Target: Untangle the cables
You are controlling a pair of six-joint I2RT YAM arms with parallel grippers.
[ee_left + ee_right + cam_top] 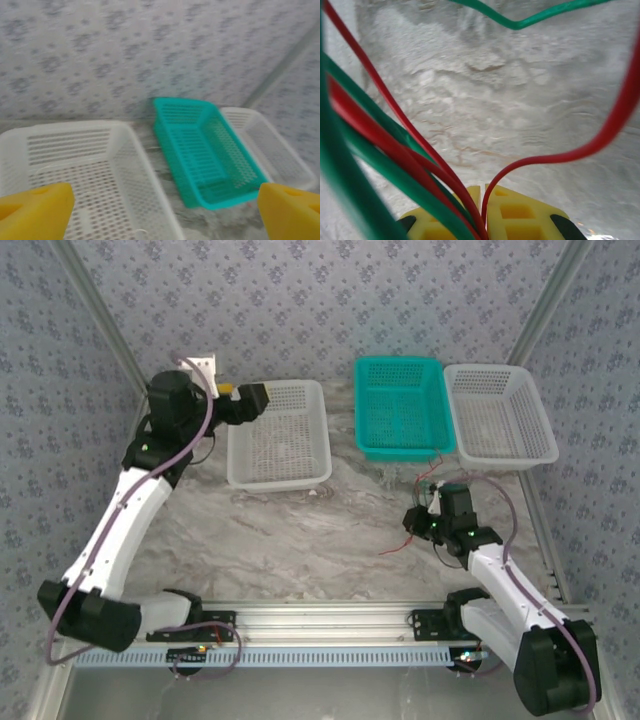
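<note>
The thin red cables (387,100) and thin green cables (517,24) run together into a bundle that is pinched between the yellow fingers of the right end effector (482,210), whose jaws are closed on them with only the wires' width between. From the wrist view the strands fan out from the fingers: several red and green lengths rise to the left, one red loop curves away to the right, and one green length crosses the top, all above the pale marbled tabletop (520,100). From above, the right end effector (425,520) sits on the near side of the teal perforated plastic basket (358,410), apart from it, and a red cable end (393,548) trails from it onto the tabletop (300,530) toward the near left. A white perforated plastic basket (548,430) stands just to the right of the teal one, their rims nearly touching. A second white perforated basket (322,420) lies to the left of the teal one with a gap of bare tabletop between. The left end effector (255,400) hangs at the far left corner of this second basket, its yellow fingers (35,210) spread wide with nothing between them, facing the teal basket (200,150) across that white basket's rim (120,130).
</note>
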